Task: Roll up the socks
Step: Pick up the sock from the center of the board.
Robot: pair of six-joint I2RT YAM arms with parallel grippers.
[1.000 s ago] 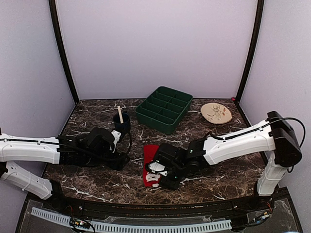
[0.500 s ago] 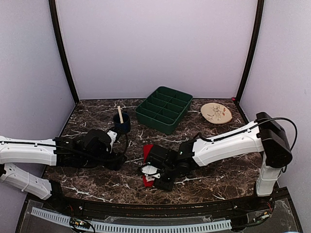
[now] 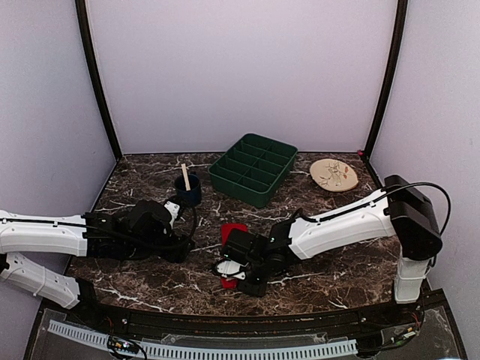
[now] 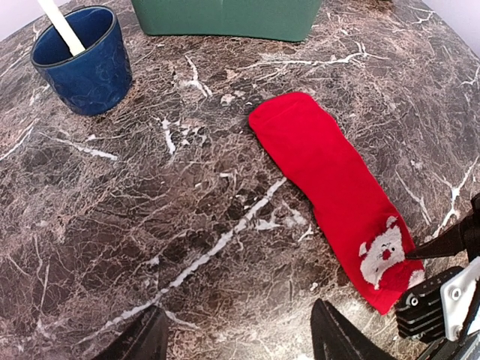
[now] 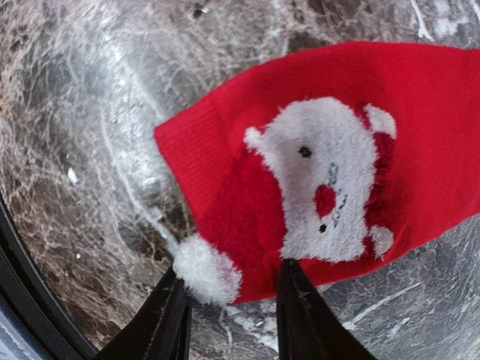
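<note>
A bright red sock lies flat on the marble table, its white Santa patch and white pompom at the near end. My right gripper is down on that near end. One finger touches the pompom and the other presses the red edge, but the jaws still stand apart and the fabric lies flat. From above, the right gripper covers most of the sock. My left gripper hovers open over bare marble to the sock's left, holding nothing.
A blue cup with a wooden stick stands behind my left arm. The green compartment tray sits at the back centre, with a round tan plate to its right. The table's front edge is close in front of the right gripper.
My right gripper slid left and nearer along the sock to its Santa end, and its jaws narrowed. The left arm barely moved.
</note>
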